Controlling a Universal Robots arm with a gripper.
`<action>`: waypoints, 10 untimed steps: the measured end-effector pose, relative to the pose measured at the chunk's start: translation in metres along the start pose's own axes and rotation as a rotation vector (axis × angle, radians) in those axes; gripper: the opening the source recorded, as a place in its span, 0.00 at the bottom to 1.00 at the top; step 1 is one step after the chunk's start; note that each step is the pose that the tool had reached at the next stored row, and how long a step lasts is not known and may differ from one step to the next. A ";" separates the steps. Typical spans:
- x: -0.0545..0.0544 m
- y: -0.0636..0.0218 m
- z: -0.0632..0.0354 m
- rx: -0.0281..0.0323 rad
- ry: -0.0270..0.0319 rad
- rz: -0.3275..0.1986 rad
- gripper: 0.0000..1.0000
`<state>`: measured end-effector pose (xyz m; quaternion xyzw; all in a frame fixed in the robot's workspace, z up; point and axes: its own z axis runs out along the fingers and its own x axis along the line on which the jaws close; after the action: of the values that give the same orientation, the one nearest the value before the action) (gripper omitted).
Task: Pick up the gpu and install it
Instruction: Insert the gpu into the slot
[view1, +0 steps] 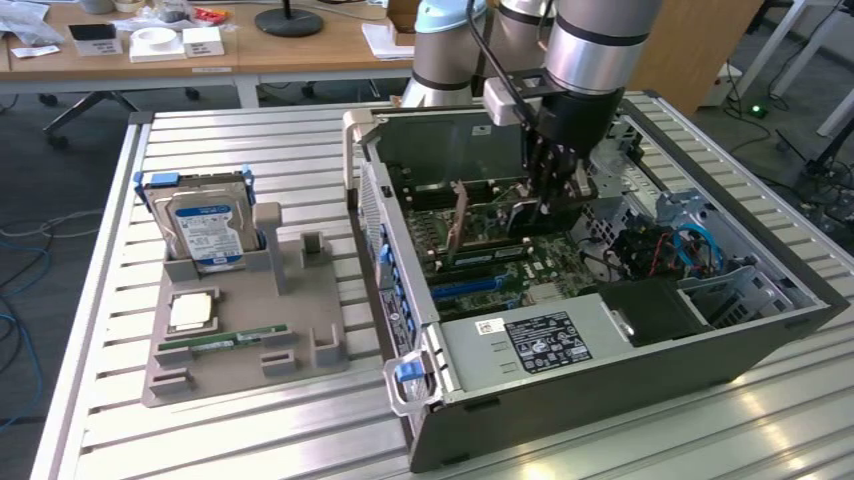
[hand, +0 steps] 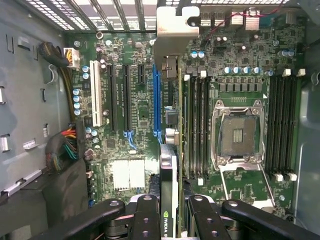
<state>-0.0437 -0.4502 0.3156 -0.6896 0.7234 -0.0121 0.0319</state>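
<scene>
1. Pincer (hand: 172, 212) is pinching the gpu (hand: 169, 160) edge-on, one finger on each face of the card.
2. Arm reaches down into the open computer case (view1: 587, 370), and the pincer sits low over the motherboard (hand: 135, 165).
3. The gpu stands upright, silver bracket (hand: 172, 25) toward the rear slot wall. The card runs just beside the long blue slot (hand: 156, 100), between it and the memory slots (hand: 197, 125). Can't tell if it's seated.
4. CPU socket (hand: 237, 132) is open.
5. Outside the case, on the desk (view1: 240, 140): grey holder (view1: 314, 360) with hard drive (view1: 207, 230) and memory stick (view1: 220, 342).
</scene>
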 end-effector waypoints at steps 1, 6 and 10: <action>0.001 0.0007 0.0001 0.0000 0.0000 0.000 0.27; 0.004 0.0029 0.0004 -0.0001 0.0001 -0.001 0.27; 0.005 0.0046 0.0033 -0.0001 0.0000 -0.001 0.27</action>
<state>-0.0483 -0.4544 0.3119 -0.6899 0.7231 -0.0121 0.0319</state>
